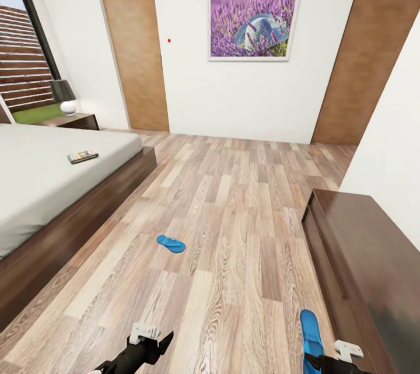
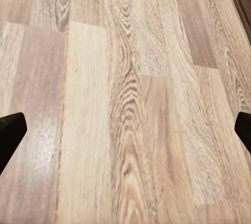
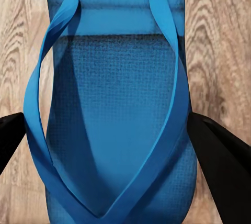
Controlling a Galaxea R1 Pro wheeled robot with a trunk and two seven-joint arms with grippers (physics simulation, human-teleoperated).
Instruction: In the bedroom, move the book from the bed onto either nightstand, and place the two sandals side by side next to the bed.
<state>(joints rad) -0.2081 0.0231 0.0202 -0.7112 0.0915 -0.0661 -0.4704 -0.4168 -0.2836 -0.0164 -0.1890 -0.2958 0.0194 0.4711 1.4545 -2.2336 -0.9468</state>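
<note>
A small dark book [image 1: 82, 156] lies on the pale grey mattress of the bed [image 1: 41, 187] at the left. Behind the bed's far corner stands a dark nightstand [image 1: 77, 121] carrying a lamp. One blue sandal [image 1: 170, 243] rests on the plank floor a short way off the bed's side. The other blue sandal [image 3: 115, 109] sits lengthwise between the black fingers [image 3: 219, 166] of my right gripper [image 1: 318, 362], which is shut on it; in the head view this sandal [image 1: 310, 332] sticks forward from the gripper. My left gripper [image 1: 157, 343] hangs open over bare floor [image 2: 125, 130].
A long dark low bench [image 1: 361, 257] runs along the right wall, close to my right arm. A wooden door [image 1: 134, 47] and a purple picture [image 1: 255, 19] are on the far wall. Wood-plank floor [image 1: 233, 216] stretches between bed and bench.
</note>
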